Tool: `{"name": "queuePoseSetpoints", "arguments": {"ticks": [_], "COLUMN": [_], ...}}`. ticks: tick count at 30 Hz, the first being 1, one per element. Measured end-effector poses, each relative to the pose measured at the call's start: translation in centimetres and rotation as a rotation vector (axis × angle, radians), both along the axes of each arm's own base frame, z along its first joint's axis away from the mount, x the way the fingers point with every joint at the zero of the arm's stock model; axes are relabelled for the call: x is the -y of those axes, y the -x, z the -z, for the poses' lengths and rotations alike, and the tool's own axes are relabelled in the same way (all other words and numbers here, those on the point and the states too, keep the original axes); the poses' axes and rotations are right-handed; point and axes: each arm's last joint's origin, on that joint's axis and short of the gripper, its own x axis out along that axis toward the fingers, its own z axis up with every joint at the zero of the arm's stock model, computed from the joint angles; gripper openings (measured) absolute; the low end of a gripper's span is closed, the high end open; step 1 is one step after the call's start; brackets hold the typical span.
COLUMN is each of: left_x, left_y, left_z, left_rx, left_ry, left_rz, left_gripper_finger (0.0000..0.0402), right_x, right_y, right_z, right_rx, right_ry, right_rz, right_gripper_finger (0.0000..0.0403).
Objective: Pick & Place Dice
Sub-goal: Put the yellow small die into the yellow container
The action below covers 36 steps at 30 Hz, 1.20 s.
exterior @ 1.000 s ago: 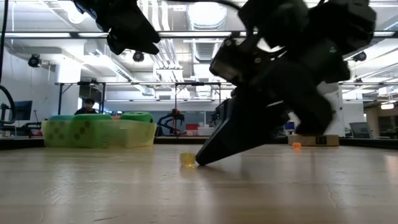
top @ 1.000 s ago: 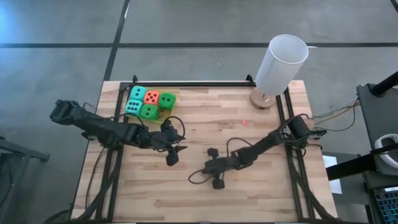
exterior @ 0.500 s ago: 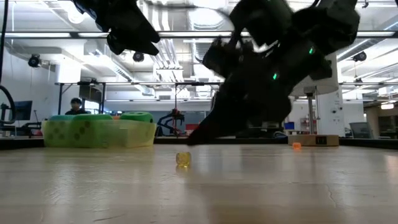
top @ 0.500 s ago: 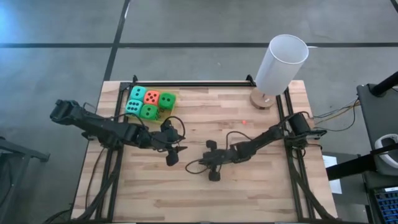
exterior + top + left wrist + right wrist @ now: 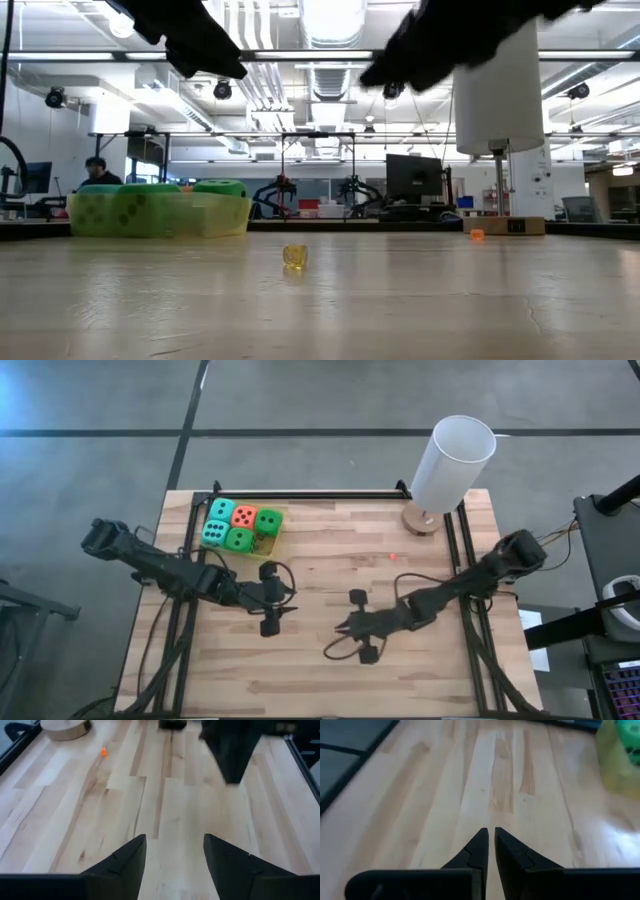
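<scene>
Five dice (image 5: 239,526) in tray (image 5: 268,543) (far-left corner); two small cubes mid-table.

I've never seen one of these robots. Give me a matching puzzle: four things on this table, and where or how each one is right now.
Things:
1. left gripper
2. right gripper
3. dice
4. white cylinder

States:
A. standing on a round wooden base
B. fingers apart, nothing between them
C. packed together in the yellow tray
D. fingers closed together, holding nothing

Pairs: 1-B, 2-D, 3-C, 4-A
</scene>
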Motion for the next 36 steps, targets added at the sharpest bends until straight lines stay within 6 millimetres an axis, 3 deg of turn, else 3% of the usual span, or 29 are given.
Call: {"name": "queuePoseSetpoints", "arguments": {"ticks": [6,12,25,36], "left_x": [1.0,2.2,3.7,4.2], "left_y": [-0.7,-2.7,-6.2,-7.2], "left_z": [1.0,3.7,10.4,13.3], "left_rx": [-0.008,-0.034,-0.084,-0.088], "left_ry": [-0.003,-0.015,0.017,0.042], "left_rz": [0.028,0.102,0.146,0.181], "left_gripper_finger": [0.0189,0.0179,0.0164,0.0175], "right_x": [-1.8,-2.9,-3.4,-3.4], "right_y": [2.4,3.9,4.9,4.9], "right_z": [-3.4,-5.0,-5.7,-5.7], "right_rx": [0.082,0.132,0.142,0.145], "right_ry": [-0.037,-0.035,-0.03,-0.03], "right_rz": [-0.073,-0.108,-0.125,-0.125], "right_gripper_finger": [0.0028,0.0028,0.0028,0.0028]}}
